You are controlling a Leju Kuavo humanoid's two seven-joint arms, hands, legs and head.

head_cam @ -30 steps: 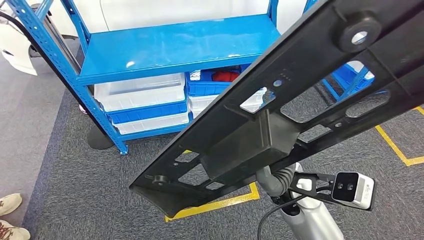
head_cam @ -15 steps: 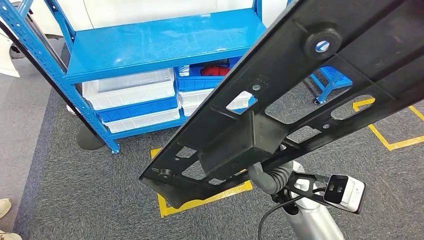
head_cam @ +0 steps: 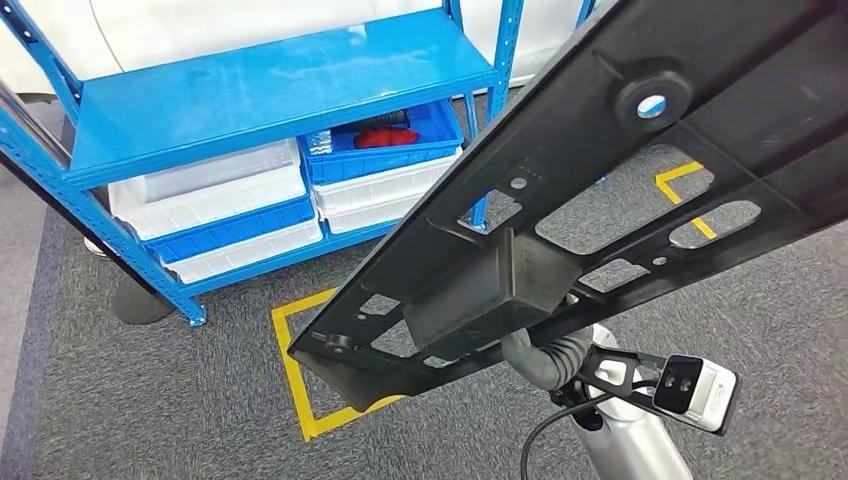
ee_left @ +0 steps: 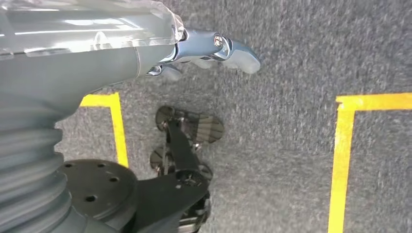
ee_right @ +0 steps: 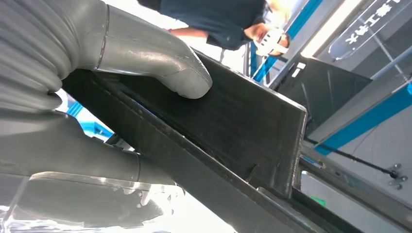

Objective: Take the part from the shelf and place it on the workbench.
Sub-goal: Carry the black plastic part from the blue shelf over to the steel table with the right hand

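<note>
A long black plastic part (head_cam: 600, 180) with cut-outs and a boxy block on its underside slants across the head view, from lower left to upper right. My right hand (head_cam: 545, 355) holds it from below, near the block. In the right wrist view the thumb (ee_right: 160, 63) presses on the part's flat black face (ee_right: 233, 126). My left hand (ee_left: 145, 53) hangs over the carpet with its fingers (ee_left: 233, 51) stretched out and nothing in them.
A blue metal shelf (head_cam: 270, 90) stands ahead on the left, with white bins (head_cam: 210, 195) and a blue bin (head_cam: 385, 135) holding something red below its bare top board. Yellow tape (head_cam: 290, 370) marks the grey carpet. A person (ee_right: 218, 19) appears beyond the part.
The whole picture has shifted: the camera has turned, so the shelf now lies further left. The part stays in my right hand at the same slant.
</note>
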